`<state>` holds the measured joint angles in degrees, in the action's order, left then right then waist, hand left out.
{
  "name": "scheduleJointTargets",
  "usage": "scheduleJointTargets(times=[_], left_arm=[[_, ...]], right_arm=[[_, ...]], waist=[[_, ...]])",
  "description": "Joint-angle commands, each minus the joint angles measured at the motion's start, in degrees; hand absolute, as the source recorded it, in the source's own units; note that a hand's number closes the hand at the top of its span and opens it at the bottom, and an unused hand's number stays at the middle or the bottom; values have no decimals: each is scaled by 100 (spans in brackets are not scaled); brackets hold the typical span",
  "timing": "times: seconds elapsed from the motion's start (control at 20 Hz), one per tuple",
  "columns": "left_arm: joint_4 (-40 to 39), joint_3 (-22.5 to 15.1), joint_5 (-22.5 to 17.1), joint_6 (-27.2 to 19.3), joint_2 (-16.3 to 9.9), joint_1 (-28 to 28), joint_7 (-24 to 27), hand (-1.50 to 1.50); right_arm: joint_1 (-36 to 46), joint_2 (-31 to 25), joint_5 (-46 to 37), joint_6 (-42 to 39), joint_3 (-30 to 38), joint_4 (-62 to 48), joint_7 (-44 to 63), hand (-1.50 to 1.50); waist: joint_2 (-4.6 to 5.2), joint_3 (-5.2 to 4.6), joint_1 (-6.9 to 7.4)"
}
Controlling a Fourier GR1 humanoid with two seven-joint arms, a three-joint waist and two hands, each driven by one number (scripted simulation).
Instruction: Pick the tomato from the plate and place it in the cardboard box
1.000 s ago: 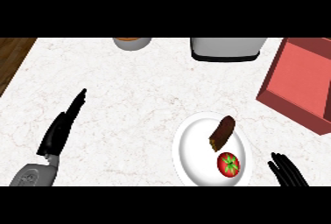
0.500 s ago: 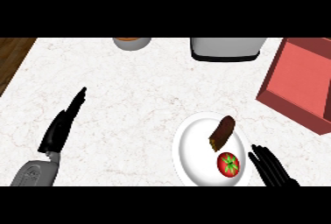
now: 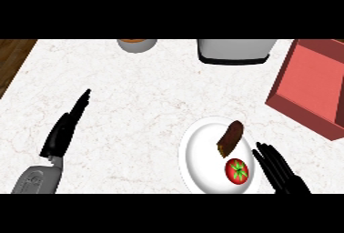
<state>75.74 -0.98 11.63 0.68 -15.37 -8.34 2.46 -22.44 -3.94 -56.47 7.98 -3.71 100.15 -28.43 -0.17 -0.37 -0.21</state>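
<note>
A red tomato (image 3: 237, 170) with a green stem lies on the near part of a white plate (image 3: 201, 154). A brown piece of food (image 3: 230, 138) lies on the plate just beyond it. My right hand (image 3: 277, 171) is open, fingers straight, over the plate's right rim, right beside the tomato. The reddish cardboard box (image 3: 313, 84) stands open at the far right. My left hand (image 3: 64, 127) rests open at the left of the counter, fingers pointing away.
A grey appliance (image 3: 235, 50) stands at the back, centre right. A small bowl (image 3: 137, 44) sits at the back, centre left. The counter's left edge shows dark wood (image 3: 12, 57) beyond it.
My right hand has moved left and forward, from the plate's lower right to beside the tomato. The left hand and the objects stayed where they were.
</note>
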Motion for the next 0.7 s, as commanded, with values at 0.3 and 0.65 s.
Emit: scheduleJointTargets(times=[0.3,0.65], left_arm=[[-227,173,123,92,124,111,372,0],[335,316,14,442,-77,-71,-337,0]], right_arm=[[560,261,-305,41,-384,-681,262,-150],[582,377,-407,269,-576,-838,378,-150]], waist=[[18,35,13],[10,38,27]])
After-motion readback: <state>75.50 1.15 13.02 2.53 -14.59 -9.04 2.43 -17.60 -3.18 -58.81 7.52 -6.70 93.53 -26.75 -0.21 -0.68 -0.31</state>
